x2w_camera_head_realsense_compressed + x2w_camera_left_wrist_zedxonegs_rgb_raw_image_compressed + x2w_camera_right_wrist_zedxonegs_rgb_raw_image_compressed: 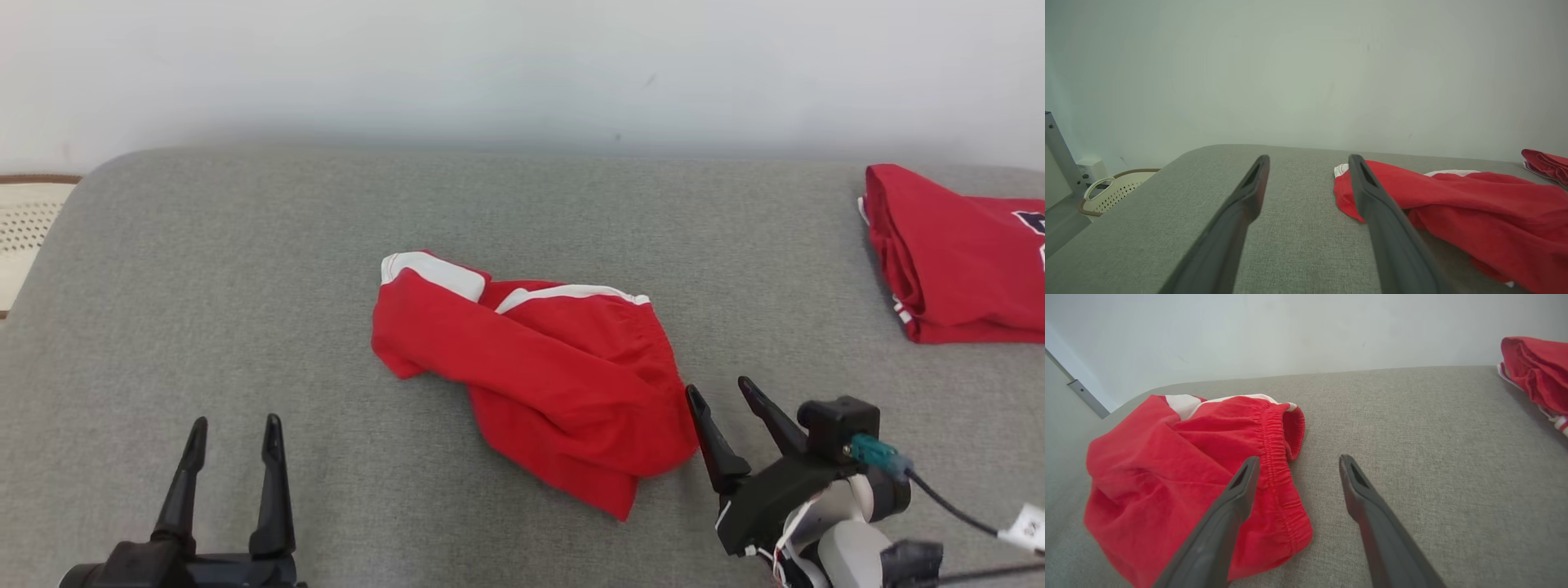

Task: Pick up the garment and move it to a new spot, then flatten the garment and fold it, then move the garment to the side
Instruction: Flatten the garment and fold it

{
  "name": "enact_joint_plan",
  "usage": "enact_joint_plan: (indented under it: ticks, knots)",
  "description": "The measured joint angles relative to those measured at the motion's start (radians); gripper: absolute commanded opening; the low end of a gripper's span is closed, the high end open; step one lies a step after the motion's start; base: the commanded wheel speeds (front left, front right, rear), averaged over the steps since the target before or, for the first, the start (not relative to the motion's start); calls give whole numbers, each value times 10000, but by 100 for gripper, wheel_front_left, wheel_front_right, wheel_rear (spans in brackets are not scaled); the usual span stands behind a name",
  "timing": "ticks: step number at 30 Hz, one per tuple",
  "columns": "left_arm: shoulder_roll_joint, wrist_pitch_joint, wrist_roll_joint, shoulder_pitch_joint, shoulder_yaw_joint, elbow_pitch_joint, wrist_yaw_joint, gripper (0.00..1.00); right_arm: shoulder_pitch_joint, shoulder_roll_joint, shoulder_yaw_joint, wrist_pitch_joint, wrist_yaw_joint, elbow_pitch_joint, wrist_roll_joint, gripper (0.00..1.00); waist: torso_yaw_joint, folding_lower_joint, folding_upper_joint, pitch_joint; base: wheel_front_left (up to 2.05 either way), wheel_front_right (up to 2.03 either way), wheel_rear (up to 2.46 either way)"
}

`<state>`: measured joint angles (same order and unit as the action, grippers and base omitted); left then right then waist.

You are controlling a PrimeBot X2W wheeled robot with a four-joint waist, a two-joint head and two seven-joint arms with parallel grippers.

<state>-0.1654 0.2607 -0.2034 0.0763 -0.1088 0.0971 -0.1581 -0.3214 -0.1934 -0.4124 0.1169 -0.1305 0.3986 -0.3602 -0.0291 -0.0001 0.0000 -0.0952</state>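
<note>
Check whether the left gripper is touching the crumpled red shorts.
Apart. The head view shows bare grey surface between the left gripper and the red shorts.

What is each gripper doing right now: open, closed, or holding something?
Left gripper: open, empty, apart from the red shorts.
Right gripper: open, empty, beside the red shorts.

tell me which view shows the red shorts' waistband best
Right wrist view: the gathered waistband is close and sharp. Head view shows the whole red shorts, waistband small; left wrist view shows their leg end.
</note>
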Motion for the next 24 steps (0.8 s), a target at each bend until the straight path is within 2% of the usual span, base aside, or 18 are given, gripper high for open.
enact_joint_plan:
  ticks: [8,14,15,17,18,24]
  knots:
    - [416,0,167,31,58,-219,430,100,-946,-698,-1139,-865,0,1237,-1354,100,-540,0,0,-119,0,0,0]
    - [604,0,270,57,151,-336,616,100,-1278,-867,-1925,-1273,-2,1904,-2217,98,-976,1,0,-187,0,0,0]
    - [631,0,276,58,173,-351,685,100,-1315,-876,-2065,-1356,0,2019,-2387,76,-1036,1,0,-193,0,0,0]
    - [696,0,288,57,215,-382,702,100,-1425,-918,-2318,-1356,-2,2104,-2587,7,-1133,0,0,-201,0,0,0]
    - [723,0,297,56,247,-403,761,100,-1487,-940,-2420,-1342,0,2134,-2667,0,-1169,0,0,-201,0,0,0]
    - [832,0,391,40,407,-535,849,100,-1984,-1127,-2665,-677,0,2144,-3068,0,-1177,0,0,-90,0,0,0]
